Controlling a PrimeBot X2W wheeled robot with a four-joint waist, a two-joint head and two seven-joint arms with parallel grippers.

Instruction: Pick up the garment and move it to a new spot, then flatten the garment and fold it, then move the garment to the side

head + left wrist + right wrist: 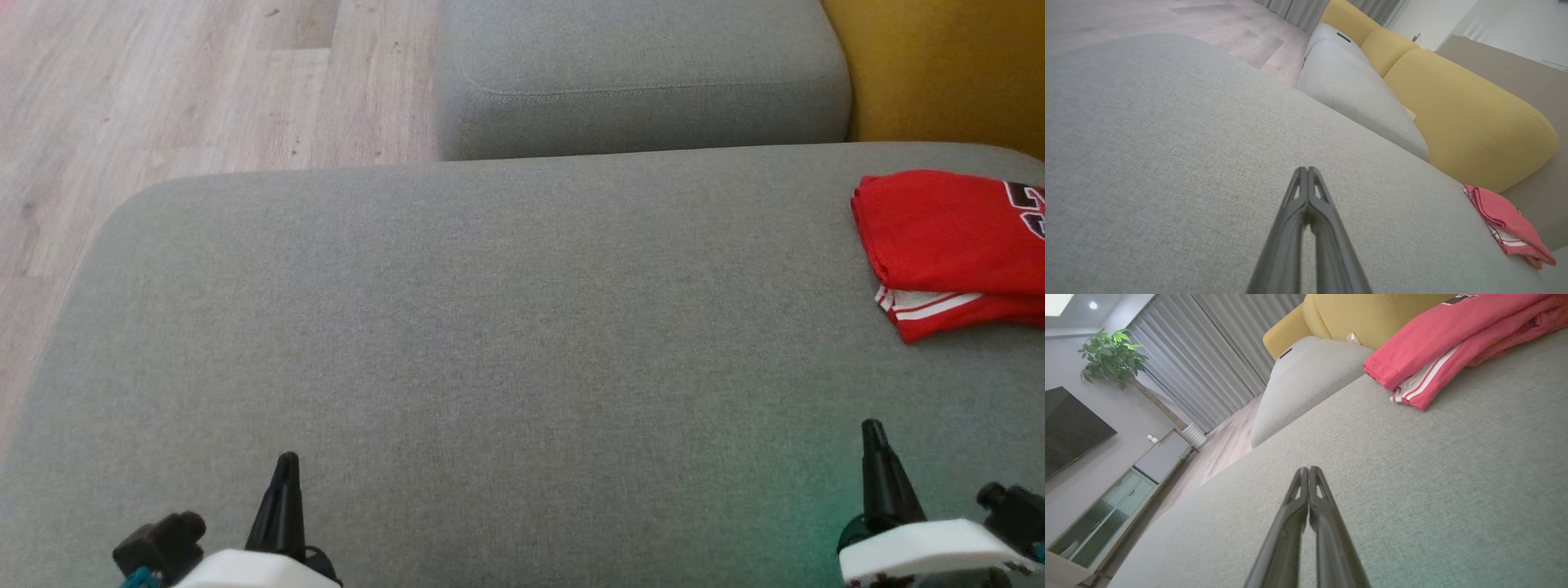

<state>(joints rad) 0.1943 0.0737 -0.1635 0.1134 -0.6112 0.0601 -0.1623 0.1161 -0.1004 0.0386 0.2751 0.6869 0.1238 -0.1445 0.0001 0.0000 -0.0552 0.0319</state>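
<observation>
Though left gripper [1307, 168] and right gripper [1309, 468] are clenched empty, numerals on the garment [939, 220] (cropped) defy reading; right wrist view adds a plant [1112, 351].

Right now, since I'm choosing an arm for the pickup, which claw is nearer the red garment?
Right. The right claw lies short of the folded red garment; the left claw is far to its left across the grey cushion.
</observation>
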